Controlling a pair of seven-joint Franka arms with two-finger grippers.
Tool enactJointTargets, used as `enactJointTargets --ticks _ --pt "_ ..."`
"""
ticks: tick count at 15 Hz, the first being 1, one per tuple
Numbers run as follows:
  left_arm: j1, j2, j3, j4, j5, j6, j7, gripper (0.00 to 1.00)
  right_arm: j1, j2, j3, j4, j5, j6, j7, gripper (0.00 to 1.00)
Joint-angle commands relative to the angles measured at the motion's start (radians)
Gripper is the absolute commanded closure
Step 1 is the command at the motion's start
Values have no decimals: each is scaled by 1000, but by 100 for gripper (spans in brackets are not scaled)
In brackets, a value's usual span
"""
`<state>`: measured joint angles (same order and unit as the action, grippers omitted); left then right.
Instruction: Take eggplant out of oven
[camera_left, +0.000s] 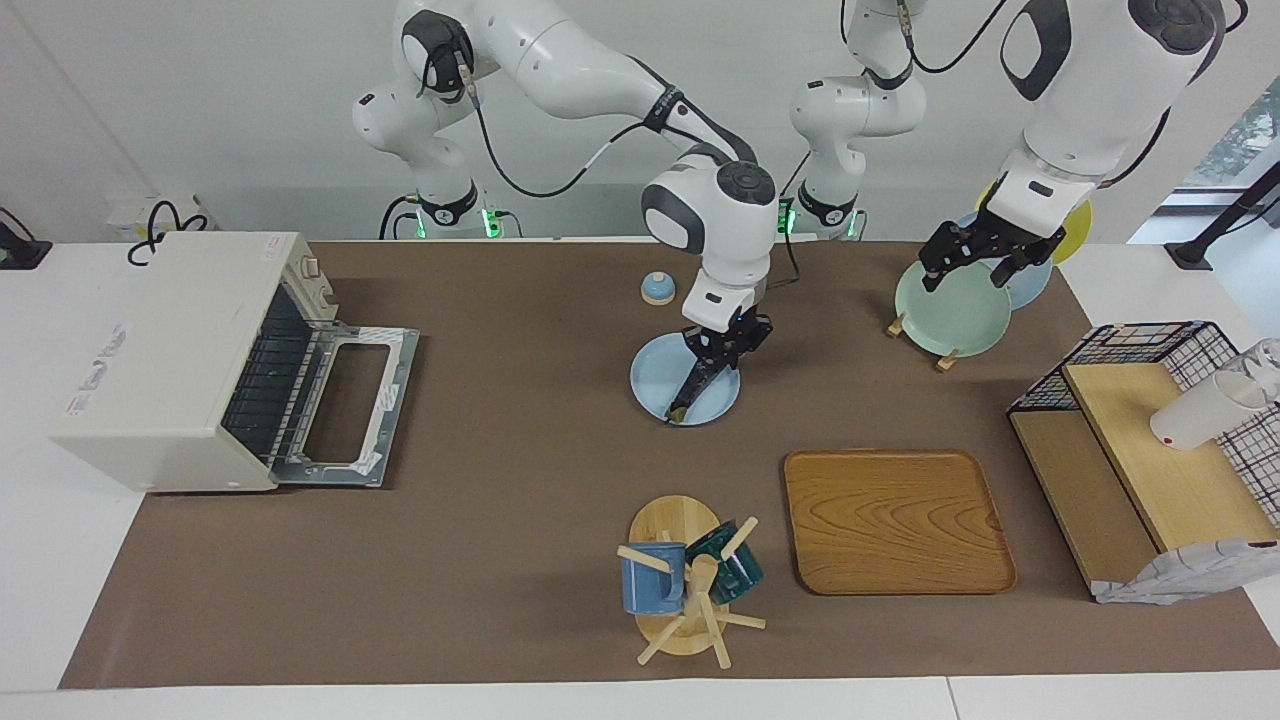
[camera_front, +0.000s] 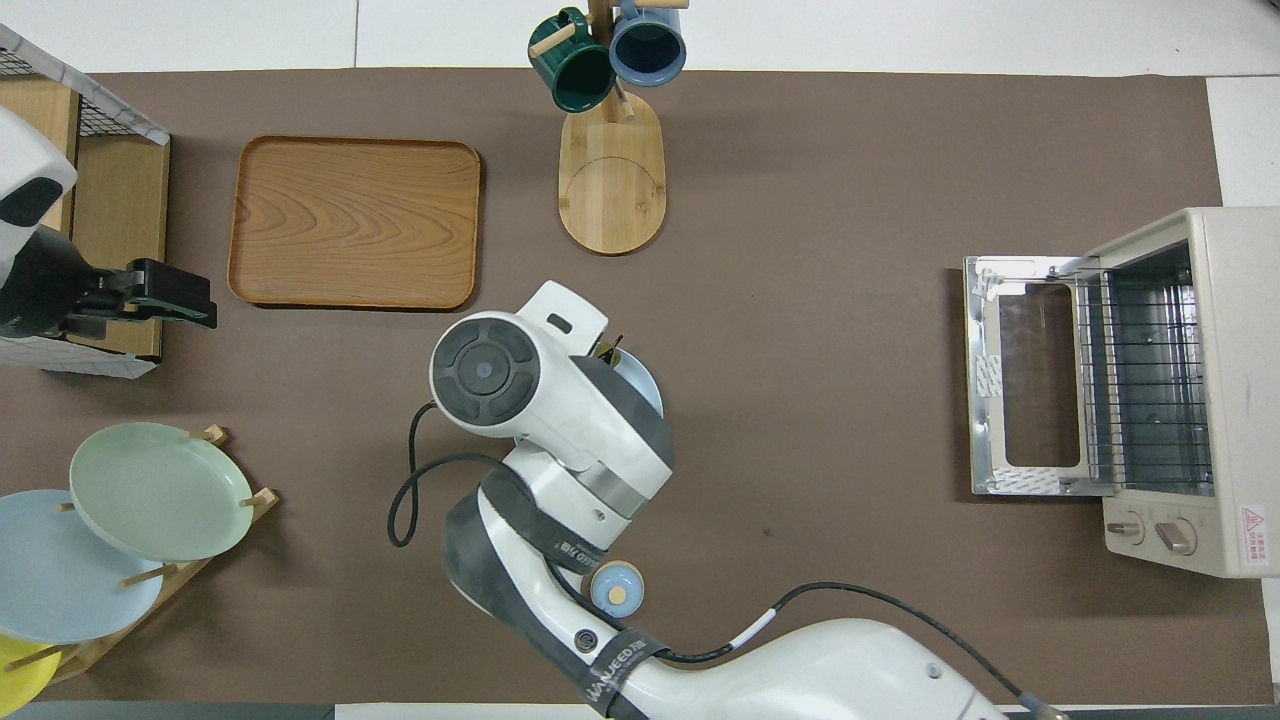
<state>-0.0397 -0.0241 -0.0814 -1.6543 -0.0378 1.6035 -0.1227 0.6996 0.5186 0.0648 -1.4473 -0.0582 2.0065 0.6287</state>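
At the right arm's end of the table, the oven stands with its glass door dropped flat and its wire rack bare; no eggplant shows inside in either view. Near the middle of the table, the right gripper is down over a pale blue plate, jaws at the eggplant, whose greenish stem tip points at the plate's rim on the side away from the robots. Whether the vegetable already rests on the plate or hangs just above it cannot be told. A small blue-and-tan knob-shaped object sits nearer the robots than the plate. Farther from the robots stand a wooden mug tree carrying a blue mug and a green mug, and beside it a wooden tray. Toward the left arm's end, the left gripper waits in the air over a rack of plates; its jaws are spread. A wire-and-wood shelf holding a white cup closes that end. By the look of it, the removal is done: the eggplant is out of the oven, and what seems left is to draw the arm away.
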Motion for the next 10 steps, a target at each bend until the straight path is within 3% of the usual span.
enactJointTargets --ticks 1,4,6,10 --pt "-11 6 -6 -24 9 58 14 0 -55 -107 1 -15 6 -113 -40 100" --pt "-101 -2 -12 -117 -2 136 14 0 -152 -155 0 -24 -89 -279 -96 100" --pt "-158 21 -12 -128 -57 167 14 0 -210 -158 1 -28 -129 -336 -113 100" --pt "-287 139 -12 -153 -83 289 15 0 -360 -201 1 -166 -137 -287 -247 100"
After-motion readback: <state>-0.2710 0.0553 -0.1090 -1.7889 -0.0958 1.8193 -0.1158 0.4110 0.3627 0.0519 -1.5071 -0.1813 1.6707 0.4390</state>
